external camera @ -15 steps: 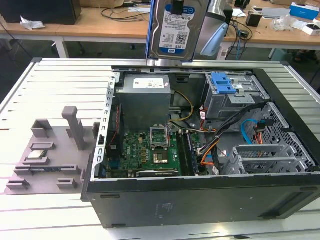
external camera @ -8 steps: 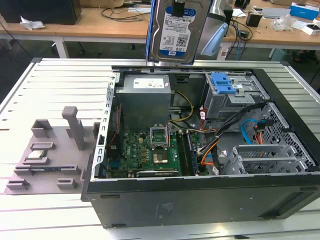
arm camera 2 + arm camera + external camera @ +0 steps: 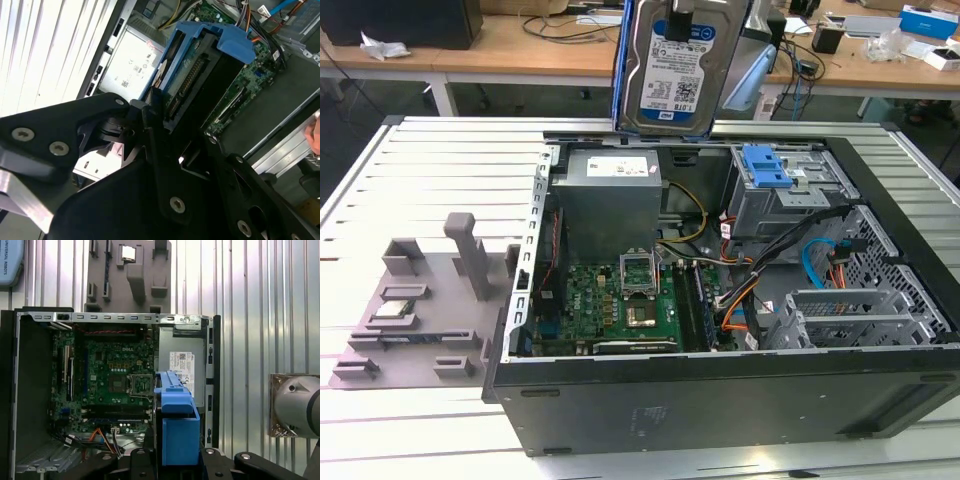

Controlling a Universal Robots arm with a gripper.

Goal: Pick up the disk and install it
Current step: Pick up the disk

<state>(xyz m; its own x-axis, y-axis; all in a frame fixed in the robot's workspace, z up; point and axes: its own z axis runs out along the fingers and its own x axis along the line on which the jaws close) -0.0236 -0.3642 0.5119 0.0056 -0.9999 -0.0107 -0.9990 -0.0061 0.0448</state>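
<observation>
The disk (image 3: pixel 680 75), a silver drive with a blue-and-white label and blue side rails, hangs upright in the air above the back edge of the open computer case (image 3: pixel 720 400). My gripper (image 3: pixel 682 22) is shut on its top end. In the second wrist view the black fingers (image 3: pixel 150 117) clamp the disk (image 3: pixel 197 65) over the power supply and motherboard. In the first wrist view the disk (image 3: pixel 176 420) shows edge-on as a blue block rising from the gripper (image 3: pixel 176 462), over the case's interior.
A grey drive cage with a blue latch (image 3: pixel 770 170) sits at the case's back right, with orange and blue cables beside it. On the exterior view's left, a grey fixture tray (image 3: pixel 420 300) holds a small processor chip (image 3: pixel 395 308). Workbenches stand behind.
</observation>
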